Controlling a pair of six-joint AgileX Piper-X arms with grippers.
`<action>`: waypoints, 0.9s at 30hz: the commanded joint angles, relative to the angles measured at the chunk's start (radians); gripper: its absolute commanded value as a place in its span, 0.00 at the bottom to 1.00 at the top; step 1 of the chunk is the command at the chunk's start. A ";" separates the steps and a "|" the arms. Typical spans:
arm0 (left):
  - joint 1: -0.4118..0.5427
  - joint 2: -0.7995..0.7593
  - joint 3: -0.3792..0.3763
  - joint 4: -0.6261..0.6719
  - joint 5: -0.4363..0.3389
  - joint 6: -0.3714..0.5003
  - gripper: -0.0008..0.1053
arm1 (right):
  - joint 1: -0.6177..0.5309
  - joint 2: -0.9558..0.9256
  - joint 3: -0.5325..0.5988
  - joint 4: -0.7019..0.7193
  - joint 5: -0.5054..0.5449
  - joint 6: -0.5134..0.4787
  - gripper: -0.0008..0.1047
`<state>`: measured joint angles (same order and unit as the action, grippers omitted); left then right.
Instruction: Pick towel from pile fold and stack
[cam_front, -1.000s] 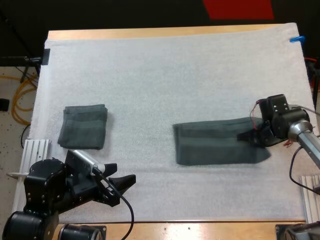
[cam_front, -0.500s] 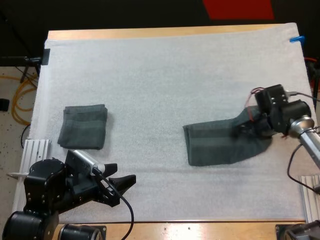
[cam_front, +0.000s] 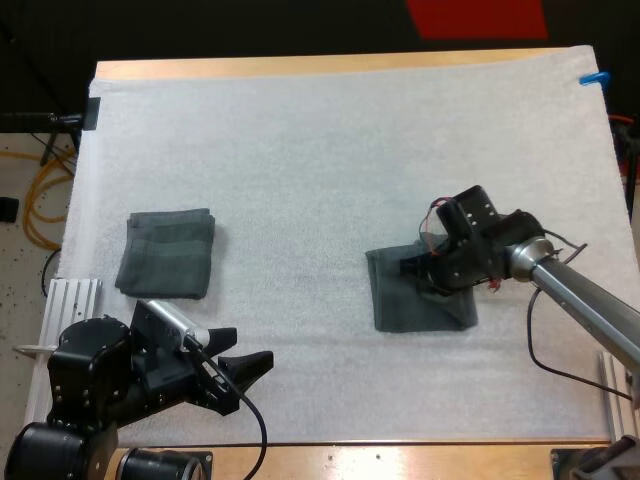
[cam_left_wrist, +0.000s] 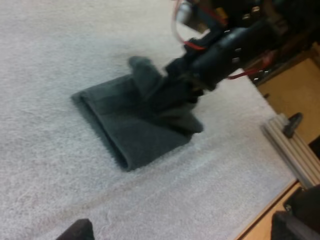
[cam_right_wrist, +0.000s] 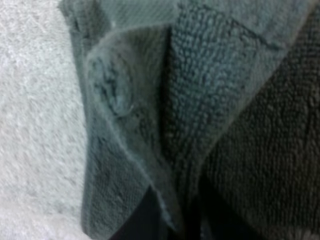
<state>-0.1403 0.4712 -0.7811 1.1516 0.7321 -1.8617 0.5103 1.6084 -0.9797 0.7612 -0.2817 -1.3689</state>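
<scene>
Nearest, at the lower left of the high view, the left hand (cam_front: 245, 368) hovers over the front strip of the white mat (cam_front: 320, 150), touching nothing. In the left wrist view its two black fingers (cam_left_wrist: 75, 231) stand spread wide apart with only mat between them.

A little farther in, at the left of the frame, a folded towel (cam_front: 166, 253) lies flat on the mat. It is a neat, dark grey-green, nearly square packet with its edges lined up and a faint band across it. It is well apart from either hand.

Right of centre in the high view lies the towel (cam_front: 400, 305) being worked. It is the same dark grey-green, doubled over on itself into a rough, slightly skewed square. Its left side rests flat on the mat, and its upper right part is gathered and raised under the right hand (cam_front: 420, 275), which reaches in from the right edge of the frame. The left wrist view shows a rounded folded edge along the towel's near side and a small hump of cloth standing up just beside the right hand. In the right wrist view the fingers (cam_right_wrist: 142, 220) are pinching a ridge of cloth from both sides. There the looped terry pile shows plainly, with a smoother hemmed band and several layers overlapping.

Beyond both towels the mat runs bare to the far edge of the wooden counter (cam_front: 300, 66).
</scene>
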 joint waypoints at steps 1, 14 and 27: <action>0.000 -0.006 -0.006 -0.003 0.006 -0.004 0.64 | 0.007 0.006 -0.007 -0.021 -0.021 0.019 0.01; 0.000 -0.006 -0.006 -0.003 0.006 -0.004 0.64 | 0.018 0.029 -0.007 -0.094 -0.092 0.087 0.01; 0.000 -0.006 -0.006 -0.003 0.006 0.001 0.64 | 0.018 0.021 -0.007 -0.089 -0.176 0.073 0.22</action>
<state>-0.1403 0.4712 -0.7811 1.1516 0.7321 -1.8617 0.5262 1.6414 -0.9808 0.6716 -0.4390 -1.2912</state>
